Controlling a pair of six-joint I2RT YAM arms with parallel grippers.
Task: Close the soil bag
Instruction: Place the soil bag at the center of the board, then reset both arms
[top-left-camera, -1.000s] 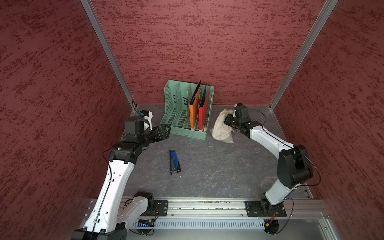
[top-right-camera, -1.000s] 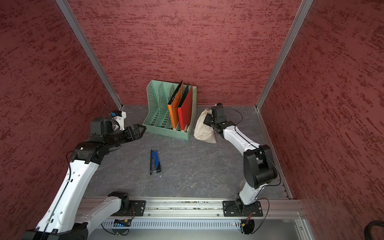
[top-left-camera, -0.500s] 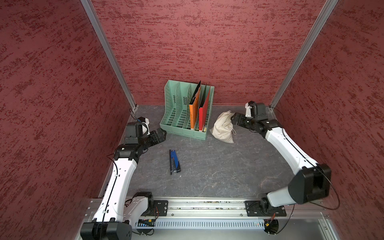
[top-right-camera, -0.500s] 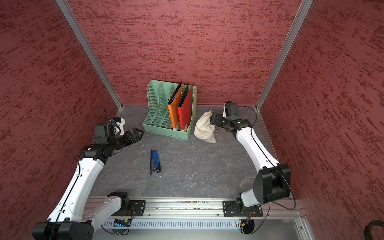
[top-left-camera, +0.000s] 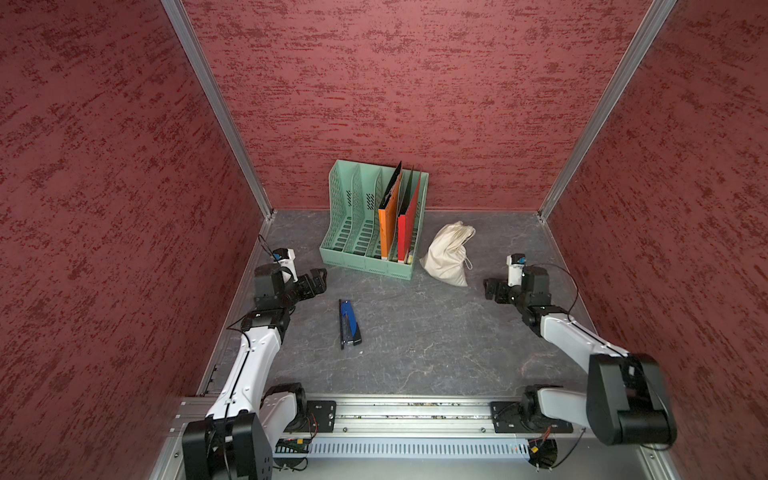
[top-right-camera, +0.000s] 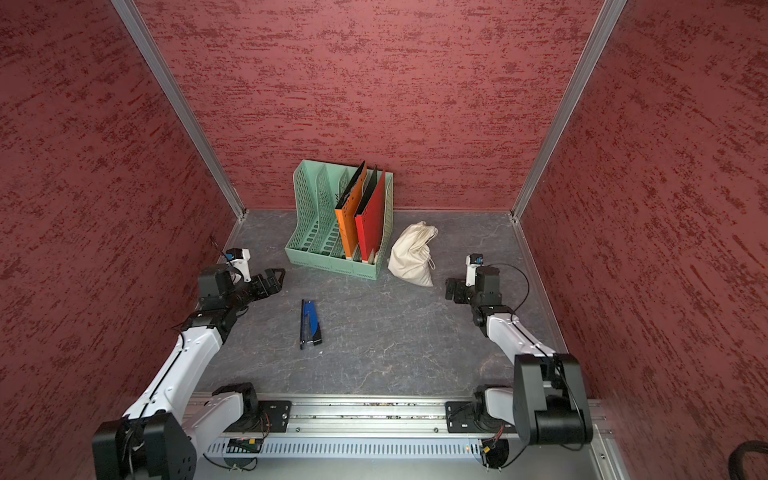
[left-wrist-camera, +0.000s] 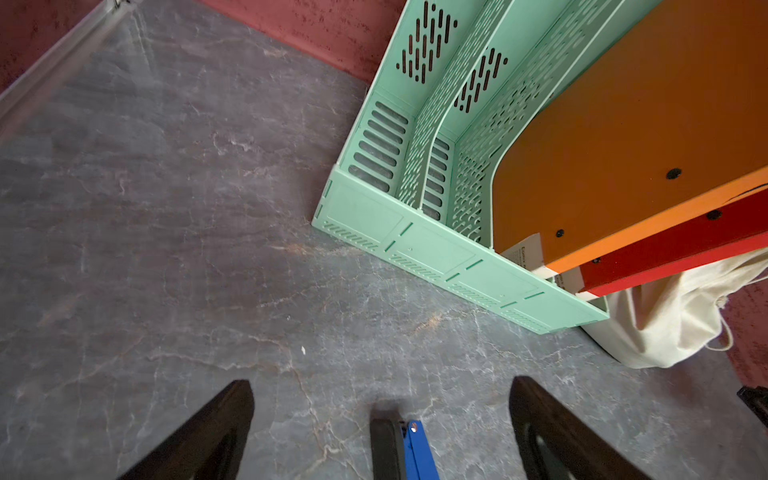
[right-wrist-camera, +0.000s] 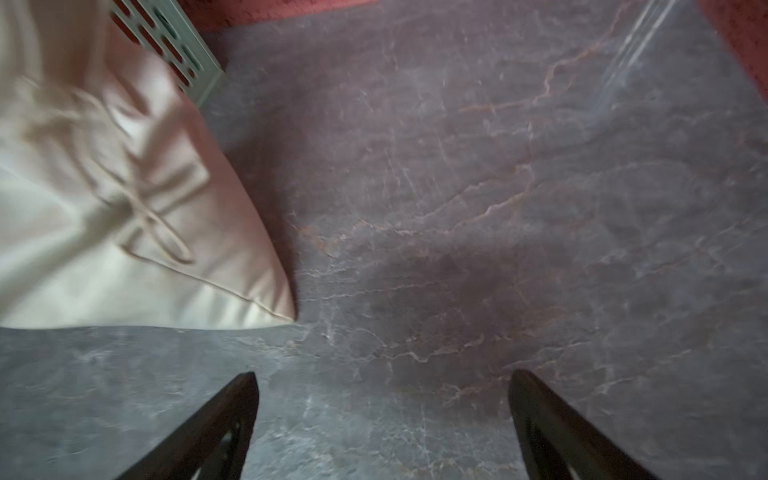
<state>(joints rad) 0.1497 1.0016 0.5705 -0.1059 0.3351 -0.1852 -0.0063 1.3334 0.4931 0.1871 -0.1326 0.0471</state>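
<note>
In both top views the soil bag sits on the grey table just beside the right-hand end of the green file organizer. Its gathered neck points toward the back wall and its fat bottom toward the rail, so the long axis runs roughly front to back. The right gripper hangs low with its jaws wide apart and nothing in them. It's near the bag's bottom corner on the outer side, so the bag lies ahead of it and inward. The left gripper is spread too and empty, well apart from the bag, with the organizer in the way and the blue stapler near it. So the right arm is clearly the closer one. The left wrist view shows both fingers splayed over bare table with the stapler's tip between them, and the bag peeks out past the organizer's far corner. The right wrist view is smeary, but the bag fills one side with what looks like a cord loop lying on the cloth, off to the side of the open jaws and not between them. The neck seems cinched already, so the robot probably has little left to do.
</note>
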